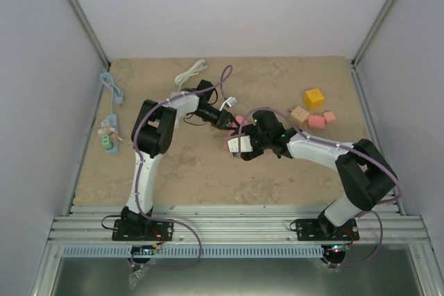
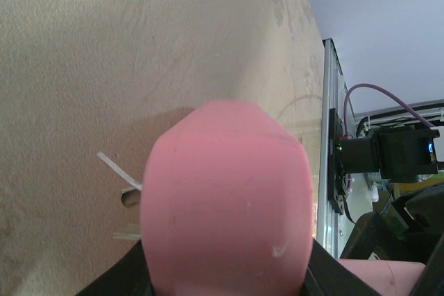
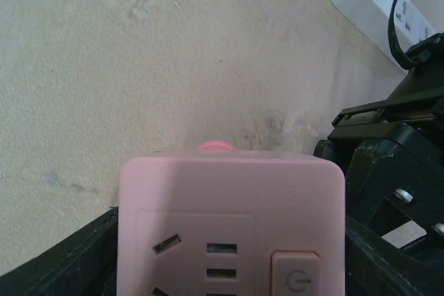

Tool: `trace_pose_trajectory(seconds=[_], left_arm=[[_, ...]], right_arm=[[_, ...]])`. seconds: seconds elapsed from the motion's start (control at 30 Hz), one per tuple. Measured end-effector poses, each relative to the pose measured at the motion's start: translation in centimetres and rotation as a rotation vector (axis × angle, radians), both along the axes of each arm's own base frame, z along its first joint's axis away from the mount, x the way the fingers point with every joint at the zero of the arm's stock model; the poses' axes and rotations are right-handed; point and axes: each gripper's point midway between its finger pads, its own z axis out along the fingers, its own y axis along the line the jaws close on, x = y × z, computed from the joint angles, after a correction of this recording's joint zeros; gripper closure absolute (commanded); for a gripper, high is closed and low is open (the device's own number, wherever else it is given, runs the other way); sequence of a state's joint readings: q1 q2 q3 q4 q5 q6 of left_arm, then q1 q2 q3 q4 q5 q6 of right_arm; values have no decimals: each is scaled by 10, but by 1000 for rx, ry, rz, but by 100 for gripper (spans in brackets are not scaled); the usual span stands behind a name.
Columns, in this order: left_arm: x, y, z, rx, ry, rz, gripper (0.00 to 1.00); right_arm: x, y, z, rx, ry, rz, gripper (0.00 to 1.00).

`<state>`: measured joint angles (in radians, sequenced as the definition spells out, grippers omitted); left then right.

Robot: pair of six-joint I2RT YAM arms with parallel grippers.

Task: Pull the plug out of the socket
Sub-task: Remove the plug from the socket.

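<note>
Left end effector (image 2: 223,279) pinches rounded pink plug (image 2: 225,199); right end effector (image 3: 229,251) is closing on square pink socket (image 3: 229,188).

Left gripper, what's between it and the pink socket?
The pink plug: the left gripper pinches it, with the pink socket just beyond it. The top view shows this.

On table (image 1: 194,171), centre: socket (image 3: 229,199) between right gripper (image 1: 240,146) fingers, plug (image 2: 222,199) just behind it in left gripper (image 1: 234,120). Right of these, nearer the back: four blocks (image 1: 313,98), close together. Along left edge: strip (image 1: 108,134), cord (image 1: 113,90) running back from it. At back, left of centre: cable (image 1: 191,73).
</note>
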<state>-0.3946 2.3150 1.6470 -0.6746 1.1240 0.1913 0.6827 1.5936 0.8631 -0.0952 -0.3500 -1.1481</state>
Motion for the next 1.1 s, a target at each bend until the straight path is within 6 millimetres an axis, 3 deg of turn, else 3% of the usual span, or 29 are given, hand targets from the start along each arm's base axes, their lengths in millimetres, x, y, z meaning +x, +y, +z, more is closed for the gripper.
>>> trace_pose_trajectory(seconds=[0.3, 0.93, 1.1], left_arm=[[0, 0, 0, 0, 0, -1, 100], [-3, 1, 0, 6, 22, -1, 100], [-3, 1, 0, 7, 26, -2, 100]], right_arm=[[3, 0, 2, -3, -22, -11, 55], [-1, 5, 6, -49, -17, -40, 78], [-1, 4, 6, -45, -6, -44, 80]])
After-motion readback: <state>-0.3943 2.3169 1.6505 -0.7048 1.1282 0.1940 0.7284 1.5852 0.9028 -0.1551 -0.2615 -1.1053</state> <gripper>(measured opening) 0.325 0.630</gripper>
